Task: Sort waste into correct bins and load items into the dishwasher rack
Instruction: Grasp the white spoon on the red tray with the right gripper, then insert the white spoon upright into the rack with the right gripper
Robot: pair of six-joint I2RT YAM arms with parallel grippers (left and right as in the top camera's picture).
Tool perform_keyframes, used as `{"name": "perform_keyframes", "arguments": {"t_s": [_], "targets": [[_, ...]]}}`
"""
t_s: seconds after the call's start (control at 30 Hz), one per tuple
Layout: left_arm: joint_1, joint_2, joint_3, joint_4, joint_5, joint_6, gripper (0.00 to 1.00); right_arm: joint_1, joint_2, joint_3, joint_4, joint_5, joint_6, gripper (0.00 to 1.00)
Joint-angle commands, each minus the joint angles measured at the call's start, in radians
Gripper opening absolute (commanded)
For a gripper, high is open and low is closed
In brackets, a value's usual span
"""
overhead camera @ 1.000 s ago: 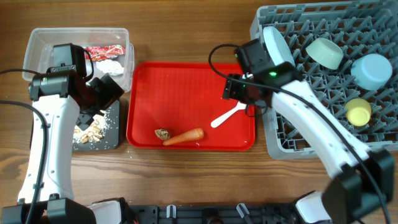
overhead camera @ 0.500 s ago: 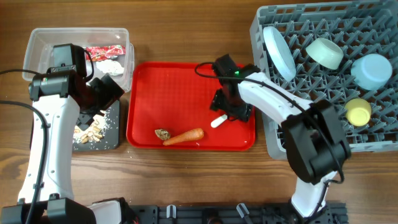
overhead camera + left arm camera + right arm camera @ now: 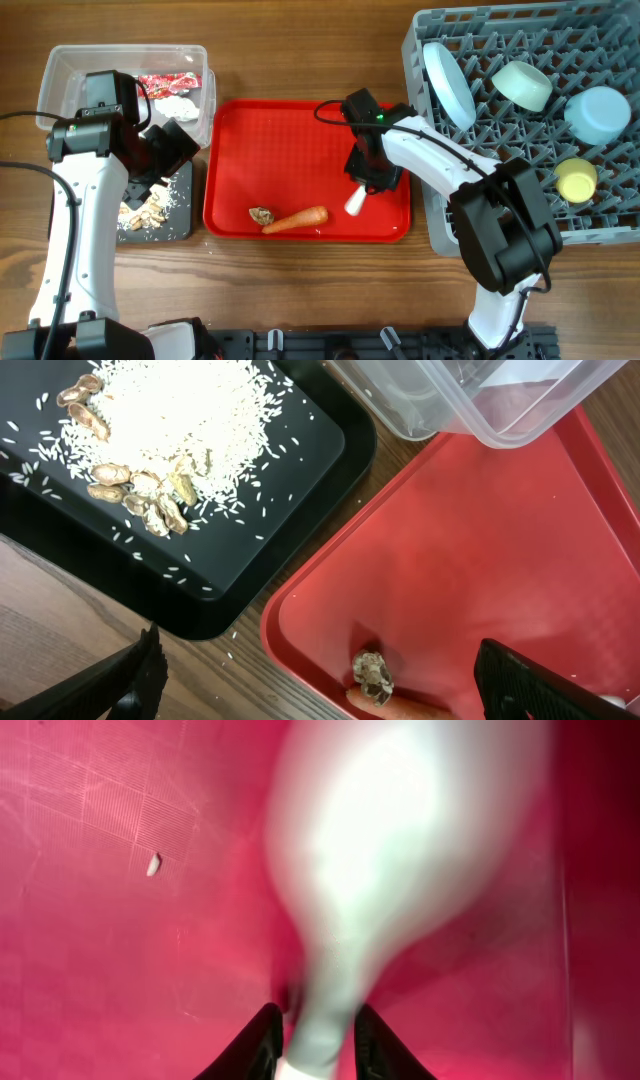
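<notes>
My right gripper (image 3: 368, 180) is shut on the handle of the white spoon (image 3: 355, 204) over the red tray (image 3: 250, 120). In the right wrist view the spoon (image 3: 370, 850) is blurred, its handle pinched at my right gripper (image 3: 318, 1045). An orange carrot (image 3: 297, 218) and a brown scrap (image 3: 262, 215) lie near the tray's front edge. My left gripper (image 3: 165, 150) hangs open over the black tray (image 3: 183, 228), holding nothing. The left wrist view shows the brown scrap (image 3: 372, 672), with rice and scraps (image 3: 170, 420) on the black tray.
The clear tub (image 3: 60, 75) at the back left holds a red wrapper (image 3: 168, 82) and white tissue (image 3: 175, 104). The grey rack (image 3: 440, 230) on the right carries a plate (image 3: 448, 82), two bowls (image 3: 522, 85) (image 3: 598, 113) and a yellow cup (image 3: 576, 180).
My right arm came left from the rack's edge onto the red tray and its gripper shut on the spoon's handle. The spoon's handle end swung toward the front. The left arm stayed still.
</notes>
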Motion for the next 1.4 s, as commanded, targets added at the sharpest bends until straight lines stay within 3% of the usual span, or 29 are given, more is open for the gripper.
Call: {"name": "perform_keyframes", "arguments": {"t_s": [0.0,0.17,0.27,0.73,0.87,0.97,1.17,1.37], "targets": [[0.003,-0.003,-0.008,-0.001,0.008,-0.002,1.0,0.001,0.015,0.0,0.003,0.04,0.003,0.14],[0.003,-0.003,-0.008,-0.001,0.008,-0.002,1.0,0.001,0.015,0.0,0.002,0.043,0.0,0.14],[0.003,-0.003,-0.008,-0.001,0.008,-0.002,1.0,0.001,0.014,0.001,0.003,0.039,-0.046,0.04],[0.003,-0.003,-0.008,-0.001,0.008,-0.002,1.0,-0.006,-0.23,0.001,-0.077,0.089,-0.269,0.04],[0.003,-0.003,-0.008,-0.001,0.008,-0.002,1.0,-0.046,-0.35,0.001,-0.161,0.15,-0.401,0.04],[0.003,-0.003,-0.008,-0.001,0.008,-0.002,1.0,-0.112,-0.459,0.001,-0.202,0.152,-0.604,0.04],[0.003,-0.003,-0.008,-0.001,0.008,-0.002,1.0,-0.207,-0.473,0.0,-0.297,0.153,-0.892,0.04],[0.003,-0.003,-0.008,-0.001,0.008,0.002,1.0,-0.259,-0.45,0.0,-0.304,0.209,-0.906,0.04]]}}
